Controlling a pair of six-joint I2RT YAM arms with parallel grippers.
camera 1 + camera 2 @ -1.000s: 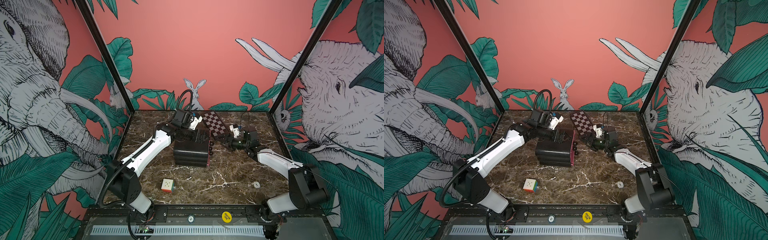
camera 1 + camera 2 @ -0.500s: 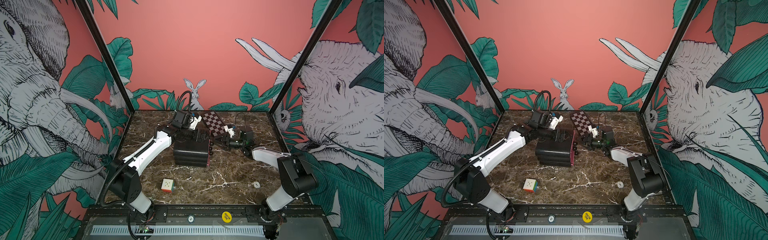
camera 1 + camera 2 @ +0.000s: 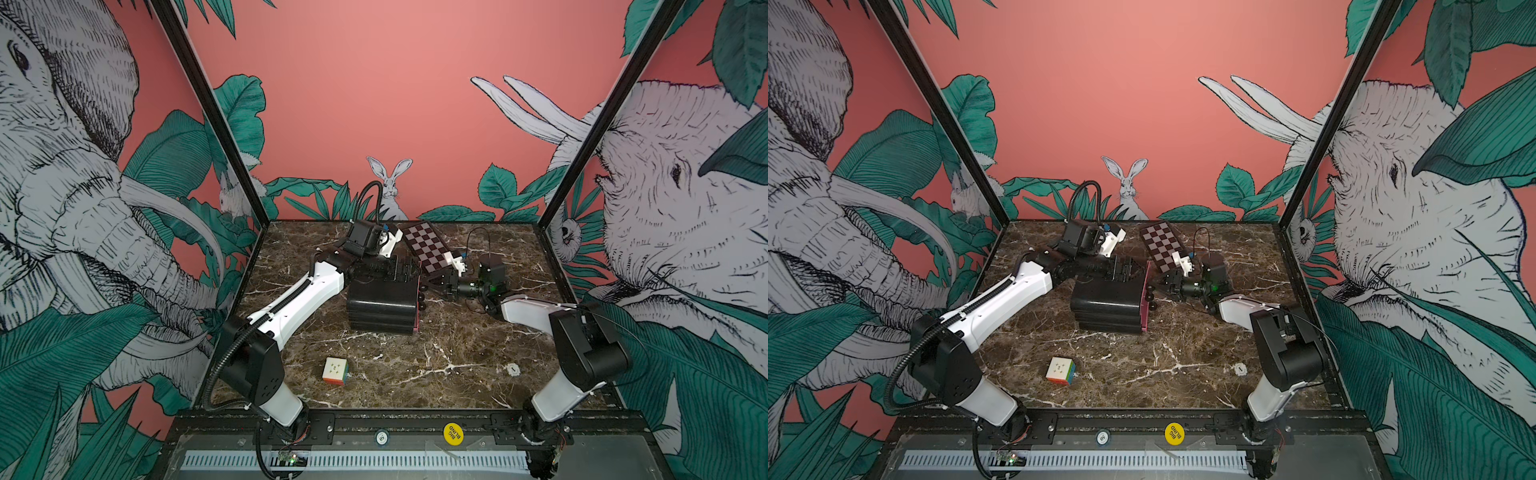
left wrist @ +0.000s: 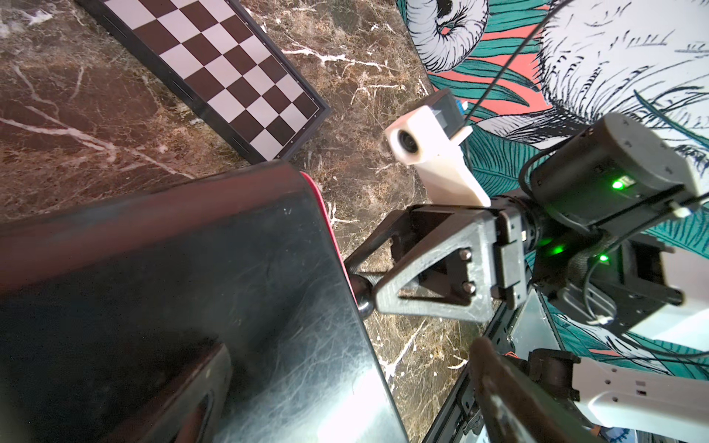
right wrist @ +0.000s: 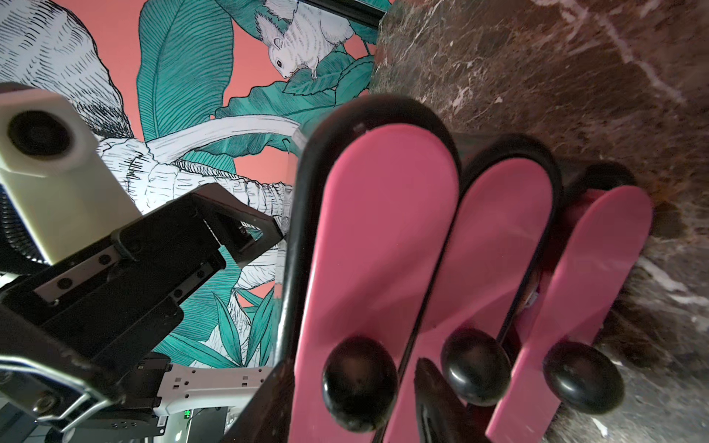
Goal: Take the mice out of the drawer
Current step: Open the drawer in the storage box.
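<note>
- Mice: none shows in any view, so neither their look nor their place can be told; the drawer fronts hide whatever lies behind them.
- The glossy black plastic drawer unit stands upright near the middle of the brown, white-veined marble table. Its smooth top is finely scuffed (it throws back a glare in the left wrist view).
- Three smooth pink drawer fronts with rounded ends are stacked on the side facing the right arm: the top front, the middle front and the bottom front. Each carries a round, shiny black knob.
- The right gripper, of matte black angular plastic, has its jaws a little apart, one on either side of the top knob. Whether they press it I cannot tell.
- The left gripper is over the rear of the unit's top, jaws wide apart; contact with the top cannot be told.
- A flat brown-and-white chequered board with a black rim lies behind the unit, near the right gripper.
- A multicoloured puzzle cube, white face up, sits well apart in front, and so does a small white round disc.
</note>
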